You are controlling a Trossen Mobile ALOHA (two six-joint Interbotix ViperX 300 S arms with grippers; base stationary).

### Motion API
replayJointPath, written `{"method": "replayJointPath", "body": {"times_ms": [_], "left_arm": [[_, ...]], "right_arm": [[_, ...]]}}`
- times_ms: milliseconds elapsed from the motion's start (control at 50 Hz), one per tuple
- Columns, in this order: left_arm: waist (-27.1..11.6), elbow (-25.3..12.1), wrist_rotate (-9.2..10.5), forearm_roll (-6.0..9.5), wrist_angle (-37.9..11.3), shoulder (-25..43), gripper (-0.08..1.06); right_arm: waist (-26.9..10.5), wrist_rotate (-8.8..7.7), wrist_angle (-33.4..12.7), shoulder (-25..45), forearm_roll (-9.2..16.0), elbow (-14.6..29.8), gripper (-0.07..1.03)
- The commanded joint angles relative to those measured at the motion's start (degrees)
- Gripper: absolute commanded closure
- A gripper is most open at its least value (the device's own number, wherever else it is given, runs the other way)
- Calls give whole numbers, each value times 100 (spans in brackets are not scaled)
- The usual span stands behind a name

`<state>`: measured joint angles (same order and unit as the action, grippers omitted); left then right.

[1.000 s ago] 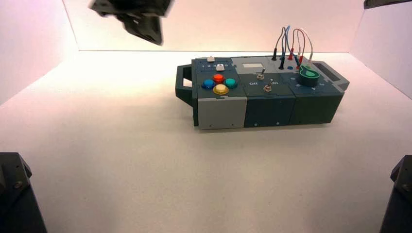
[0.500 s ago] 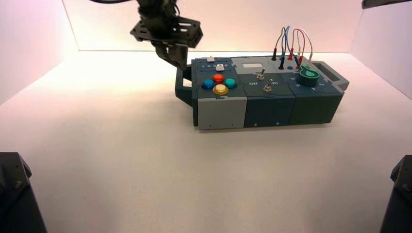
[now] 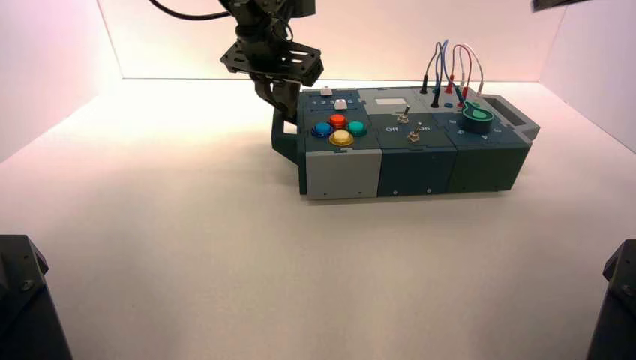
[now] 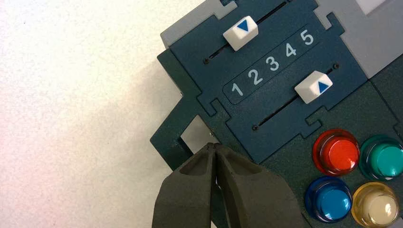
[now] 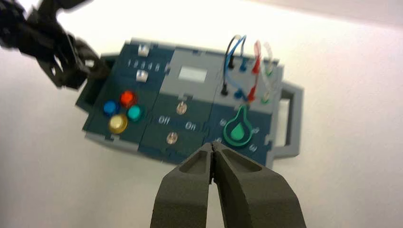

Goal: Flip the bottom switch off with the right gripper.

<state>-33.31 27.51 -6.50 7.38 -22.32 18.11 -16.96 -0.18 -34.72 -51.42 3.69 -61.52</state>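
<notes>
The bottom switch (image 3: 412, 136) is a small silvery toggle in the box's middle panel, by the white "Off" and "On" lettering; it also shows in the right wrist view (image 5: 172, 138). My right gripper (image 5: 212, 145) is shut and empty, held high above the box's near edge. In the high view only a dark piece of the right arm (image 3: 559, 4) shows at the top right. My left gripper (image 3: 287, 114) is shut and empty, its tip (image 4: 215, 146) at the handle (image 4: 172, 137) on the box's left end.
A twin toggle (image 3: 403, 116) stands just behind the bottom switch. The left panel has red, blue, green and yellow buttons (image 3: 340, 138) and two white sliders (image 4: 313, 86). A green knob (image 3: 475, 116) and plugged wires (image 3: 450, 71) are on the right.
My left gripper has come down from the top left to the box's left handle. The piece of the right arm at the top right has shifted a little left.
</notes>
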Motion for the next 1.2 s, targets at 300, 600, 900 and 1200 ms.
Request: {"method": "replayJointPath", "body": {"times_ms": [300,600,900,1200], "left_arm": [[-53,-105,-246,9,0,264,101],[-53,-141,-281,9,0,439,101],[-53,-149,-290,9,0,466,101],[-53,-158,-325,9,-9,457,101]], "right_arm": [[-18,26,35,1907,246,510,99],[-149,26,123,2909,448,940,99],[-246,26,246,4025,492,1310,99],[-290,26,343,4351,519,1362,99]]}}
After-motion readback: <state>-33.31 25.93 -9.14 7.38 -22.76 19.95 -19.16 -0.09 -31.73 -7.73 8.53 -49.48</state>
